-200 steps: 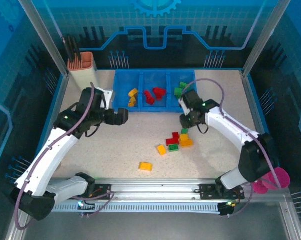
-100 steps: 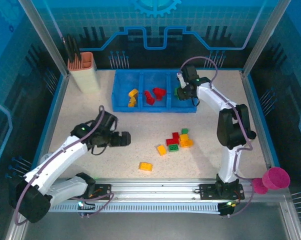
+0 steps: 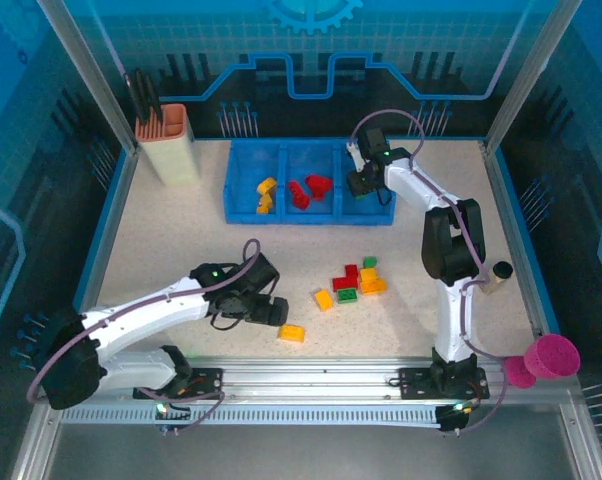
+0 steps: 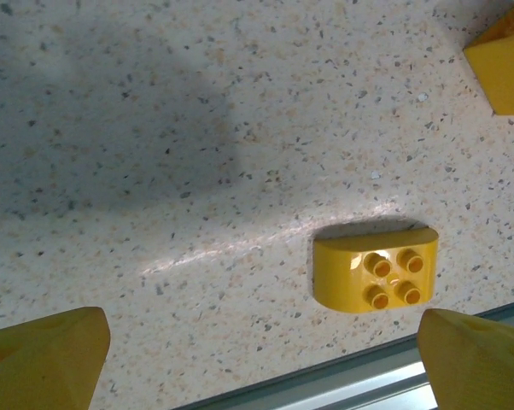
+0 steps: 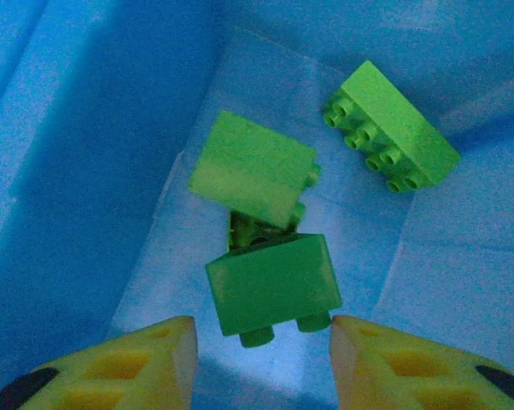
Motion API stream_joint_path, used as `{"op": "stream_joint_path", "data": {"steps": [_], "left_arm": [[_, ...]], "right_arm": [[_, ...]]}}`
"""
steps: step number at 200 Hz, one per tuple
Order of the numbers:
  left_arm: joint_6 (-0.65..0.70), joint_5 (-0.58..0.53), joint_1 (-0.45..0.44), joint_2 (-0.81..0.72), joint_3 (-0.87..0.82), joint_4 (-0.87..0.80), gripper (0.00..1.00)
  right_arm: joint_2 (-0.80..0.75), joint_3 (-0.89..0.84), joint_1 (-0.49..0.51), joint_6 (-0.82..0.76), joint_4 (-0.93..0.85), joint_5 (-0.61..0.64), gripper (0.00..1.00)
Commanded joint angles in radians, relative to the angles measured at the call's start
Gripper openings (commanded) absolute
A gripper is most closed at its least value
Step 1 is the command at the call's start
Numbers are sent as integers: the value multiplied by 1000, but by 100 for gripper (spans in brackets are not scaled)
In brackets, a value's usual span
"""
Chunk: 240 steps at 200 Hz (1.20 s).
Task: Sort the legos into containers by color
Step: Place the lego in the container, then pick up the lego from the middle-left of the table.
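The blue tray [image 3: 306, 218] stands at the back with yellow legos [image 3: 266, 192] in its left container, red ones [image 3: 306, 190] in the middle one and green ones on the right. My right gripper [image 3: 359, 186] hangs over the right container. It is open [image 5: 261, 359], and a green brick [image 5: 272, 286] lies free just beyond its fingertips, beside two other green bricks [image 5: 392, 128]. My left gripper [image 3: 276, 312] is low over the table and open [image 4: 261, 367]. A yellow brick [image 4: 375, 269] [image 3: 291, 333] lies ahead of its right finger, untouched.
A cluster of red, green and yellow bricks [image 3: 356, 280] sits mid-table, with one yellow brick [image 3: 323, 299] to its left. A beige-and-orange holder [image 3: 166, 140] stands back left and a pink cup [image 3: 549, 357] front right. The metal rail [image 4: 342, 389] runs close in front of the yellow brick.
My left arm swung from the tray down to the front, beside the lone yellow brick. My right arm carried a green brick to the right container and its jaws parted.
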Motion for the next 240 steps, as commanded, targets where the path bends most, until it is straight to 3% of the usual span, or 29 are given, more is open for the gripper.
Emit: {"op": "stream_joint_path", "data": {"steps": [1,69,110,132,167,189,240], "left_arm": [[14,2,-43,63,45,15,94],[98,-53,-240,262,166,-2,92],[446,-147,-289,316,262,-134,90],[653,-77,-286,226,210,-30,90],[992,-104,-277,212,183,-40,91],[1200,-90,-252,191,74,60,92],[1339,-73,-198,191,-31,284,91]], "right_arm": [[-12,8,-14,-14,-8,-21,49],[-130,-66,-14,-19,8,-51,58],[-224,-140,-14,-27,27,-68,64],[-271,-177,-14,-26,28,-68,65],[-373,-252,-14,-13,32,-68,68],[-432,-299,-16,7,39,-81,70],[-522,-375,-19,31,25,-81,71]]}}
